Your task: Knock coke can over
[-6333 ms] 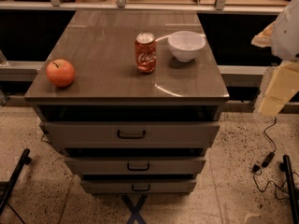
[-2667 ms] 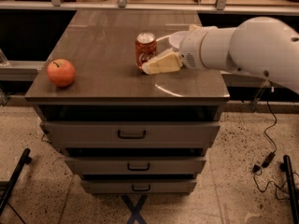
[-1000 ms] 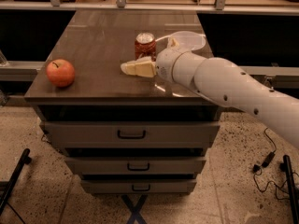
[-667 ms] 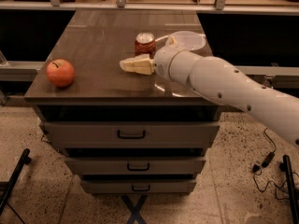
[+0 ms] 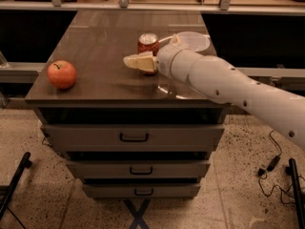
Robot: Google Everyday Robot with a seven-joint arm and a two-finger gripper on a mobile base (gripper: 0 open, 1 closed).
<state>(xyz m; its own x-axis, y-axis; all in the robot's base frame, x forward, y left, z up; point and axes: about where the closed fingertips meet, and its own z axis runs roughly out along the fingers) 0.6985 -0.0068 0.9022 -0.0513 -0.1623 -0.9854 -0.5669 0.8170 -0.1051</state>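
Note:
The red coke can (image 5: 147, 44) stands upright near the middle of the brown cabinet top (image 5: 105, 37); only its upper part and silver top show. My gripper (image 5: 138, 62) is in front of the can, its cream-coloured tip pointing left and covering the can's lower half. My white arm (image 5: 228, 85) reaches in from the lower right.
A red-orange apple (image 5: 61, 74) sits at the front left of the top. A white bowl (image 5: 193, 40) stands behind my arm, to the right of the can. The cabinet has three drawers (image 5: 134, 137) below. Cables lie on the speckled floor at right.
My gripper has come in from the right and down to the front of the can. The can remains upright in the same spot.

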